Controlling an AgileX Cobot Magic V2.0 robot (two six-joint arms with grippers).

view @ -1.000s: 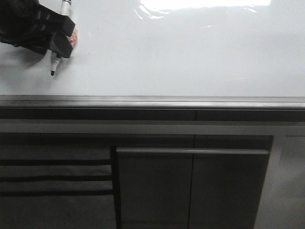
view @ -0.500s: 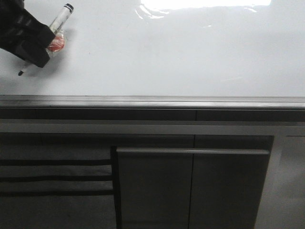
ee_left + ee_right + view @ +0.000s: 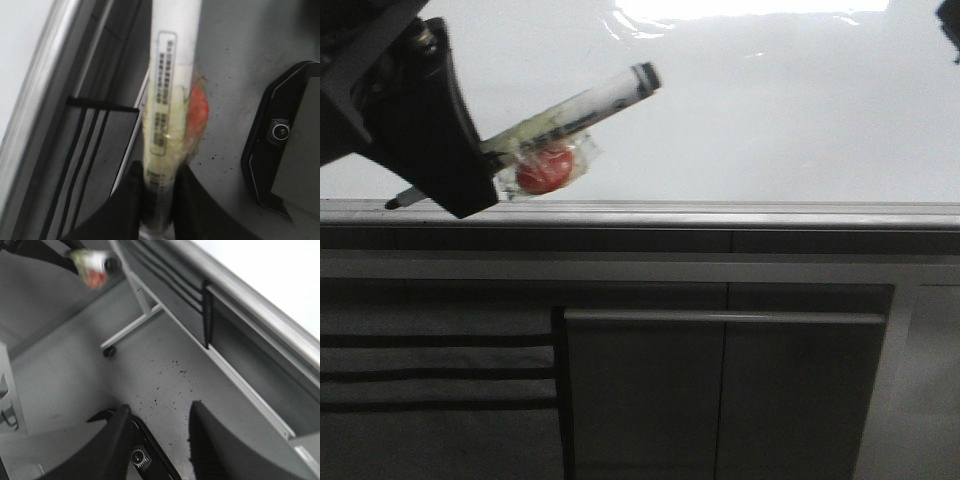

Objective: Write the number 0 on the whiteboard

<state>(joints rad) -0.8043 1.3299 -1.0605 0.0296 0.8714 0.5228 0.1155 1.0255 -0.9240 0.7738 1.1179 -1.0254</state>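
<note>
At the left of the front view, the left gripper (image 3: 455, 185) has its jaws pinched on a white marker (image 3: 570, 110) wrapped in clear tape with a red patch, its black tip just over the grey frame edge. The whiteboard (image 3: 740, 110) spreads glossy and unmarked to the right. The right gripper (image 3: 155, 435) hangs off the board with jaws spread, holding nothing.

At the left of the frame, the robot's black left gripper (image 3: 440, 185) clamps a white marker (image 3: 570, 113), which slants from its dark tip at lower left to a black cap at upper right. A red blob in clear wrap (image 3: 546, 170) clings beneath the barrel. Behind, the glossy whiteboard (image 3: 770, 110) carries no visible stroke; dark cabinet panels (image 3: 720, 390) fill the lower frame.
</note>
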